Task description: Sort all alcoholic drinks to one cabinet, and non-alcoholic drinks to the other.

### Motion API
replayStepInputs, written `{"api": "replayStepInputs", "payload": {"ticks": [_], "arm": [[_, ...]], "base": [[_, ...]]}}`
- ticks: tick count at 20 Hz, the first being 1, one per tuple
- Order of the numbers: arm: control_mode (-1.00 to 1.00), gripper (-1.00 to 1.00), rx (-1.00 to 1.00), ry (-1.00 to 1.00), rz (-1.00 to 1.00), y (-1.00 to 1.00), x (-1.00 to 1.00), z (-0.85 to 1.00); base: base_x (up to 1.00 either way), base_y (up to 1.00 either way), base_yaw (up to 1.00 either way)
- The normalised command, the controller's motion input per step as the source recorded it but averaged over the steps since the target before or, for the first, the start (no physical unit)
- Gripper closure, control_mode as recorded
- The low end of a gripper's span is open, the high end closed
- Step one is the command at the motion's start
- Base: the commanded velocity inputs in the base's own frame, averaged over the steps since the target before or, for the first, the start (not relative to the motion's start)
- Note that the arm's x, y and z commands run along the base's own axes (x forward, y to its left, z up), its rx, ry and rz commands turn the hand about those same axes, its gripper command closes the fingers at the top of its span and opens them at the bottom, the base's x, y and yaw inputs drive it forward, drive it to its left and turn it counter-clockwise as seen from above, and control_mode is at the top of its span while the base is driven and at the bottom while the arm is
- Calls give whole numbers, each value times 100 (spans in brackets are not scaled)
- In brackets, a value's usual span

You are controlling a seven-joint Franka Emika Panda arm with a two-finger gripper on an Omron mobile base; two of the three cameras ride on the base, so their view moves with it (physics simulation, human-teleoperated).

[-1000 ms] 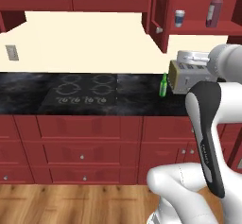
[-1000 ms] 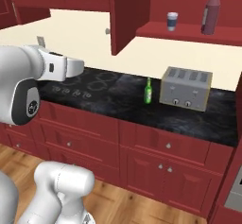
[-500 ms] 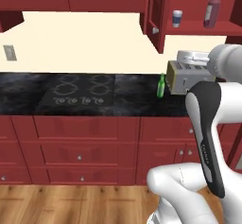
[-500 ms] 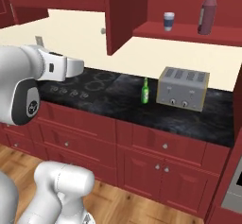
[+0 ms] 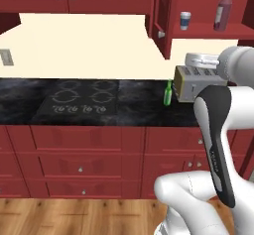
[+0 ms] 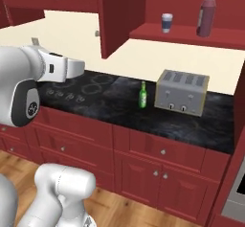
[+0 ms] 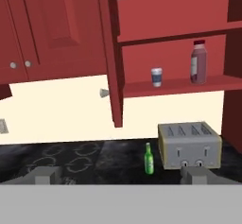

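Standing beside the silver toaster (image 7: 189, 145), the slim green glass bottle (image 7: 149, 159) looked slick, fragile; best gripped mid-body by the wide-open gripper (image 7: 123, 175).

Black tabletop (image 6: 119, 107) over red drawers: green bottle (image 6: 142, 95) upright, just beside silver toaster (image 6: 182, 92) (toaster on its right in hand view), cooktop rings (image 6: 91, 84) further left. Open cabinet shelf (image 6: 186, 33) above: white cup (image 6: 166, 23) and dark red juice bottle (image 6: 206, 14), apart.
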Motion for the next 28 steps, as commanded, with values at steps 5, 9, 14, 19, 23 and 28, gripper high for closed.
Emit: {"api": "replayStepInputs", "payload": {"ticks": [5, 9, 14, 19, 23, 28], "arm": [[100, -100, 0, 0, 0, 0, 0, 0], [100, -100, 0, 0, 0, 0, 0, 0], [100, -100, 0, 0, 0, 0, 0, 0], [100, -100, 0, 0, 0, 0, 0, 0], [100, -100, 0, 0, 0, 0, 0, 0], [100, -100, 0, 0, 0, 0, 0, 0]], "base": [[25, -41, 0], [24, -41, 0], [27, -38, 0], [29, -38, 0], [31, -39, 0], [30, -40, 0]]}}
